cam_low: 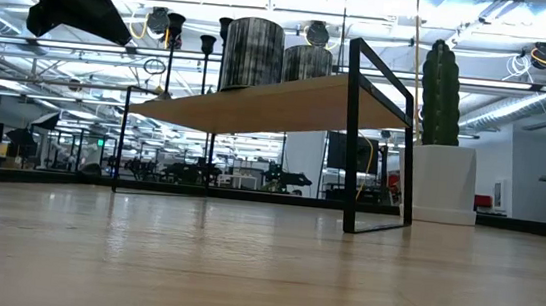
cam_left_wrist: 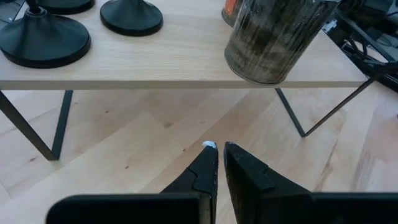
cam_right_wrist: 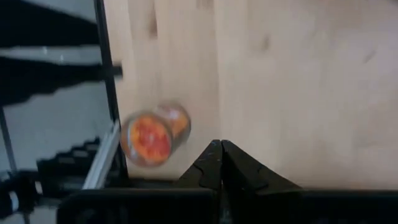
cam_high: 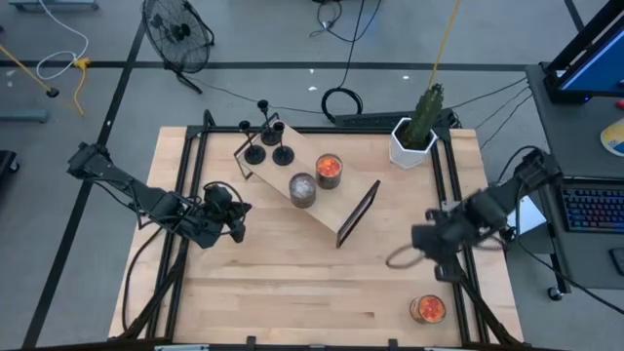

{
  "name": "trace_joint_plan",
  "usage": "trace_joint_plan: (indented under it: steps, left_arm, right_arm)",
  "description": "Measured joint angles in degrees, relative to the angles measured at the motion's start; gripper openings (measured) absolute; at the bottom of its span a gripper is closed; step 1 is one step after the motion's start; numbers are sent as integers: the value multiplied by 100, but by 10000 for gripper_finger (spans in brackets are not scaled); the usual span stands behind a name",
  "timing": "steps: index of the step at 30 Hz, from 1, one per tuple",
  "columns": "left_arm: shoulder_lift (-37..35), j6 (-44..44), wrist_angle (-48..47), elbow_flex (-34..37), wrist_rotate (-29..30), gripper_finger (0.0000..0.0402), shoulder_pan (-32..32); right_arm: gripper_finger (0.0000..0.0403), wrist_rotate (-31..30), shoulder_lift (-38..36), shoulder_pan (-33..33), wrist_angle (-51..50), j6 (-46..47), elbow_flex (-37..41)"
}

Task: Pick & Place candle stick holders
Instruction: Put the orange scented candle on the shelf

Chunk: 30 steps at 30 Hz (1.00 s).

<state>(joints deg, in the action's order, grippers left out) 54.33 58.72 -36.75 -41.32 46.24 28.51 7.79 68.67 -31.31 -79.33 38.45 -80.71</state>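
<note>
Black candle stick holders (cam_high: 266,142) stand together at the far-left end of the wooden shelf (cam_high: 310,198); we see their tops cut off in the left wrist view. Left end effector (cam_left_wrist: 216,157) hovers nearly closed and empty near the table's (cam_high: 292,283) left edge; right end effector (cam_right_wrist: 220,155), pressed together, is blurred near an orange jar (cam_right_wrist: 148,135).

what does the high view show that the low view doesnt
Only the high view shows both arms whole, the left hand and right hand shut and empty, the orange jar near the table's front edge, and the holders' round bases. Only the low view shows the room behind. Both show the shelf, candle stick holders, grey jar and cactus.
</note>
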Motion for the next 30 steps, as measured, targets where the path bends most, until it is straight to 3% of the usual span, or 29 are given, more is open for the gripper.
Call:
trace_joint_plan:
  steps: [7, 13, 23, 30]
  left_arm:
    - [0, -185, -2, 0, -107, 33, 0]
    - [0, 296, 57, 0, -588, 33, 0]
    - [0, 416, 54, 0, -803, 33, 0]
    - [0, 290, 90, 0, -759, 33, 0]
  right_arm:
    - [4, 459, -386, -1127, 974, 1268, 1412]
    - [4, 423, -671, -1715, 1717, 2273, 2187]
    - [7, 405, -707, -1983, 1744, 2685, 2615]
    - [50, 401, -707, -1981, 1766, 2687, 2615]
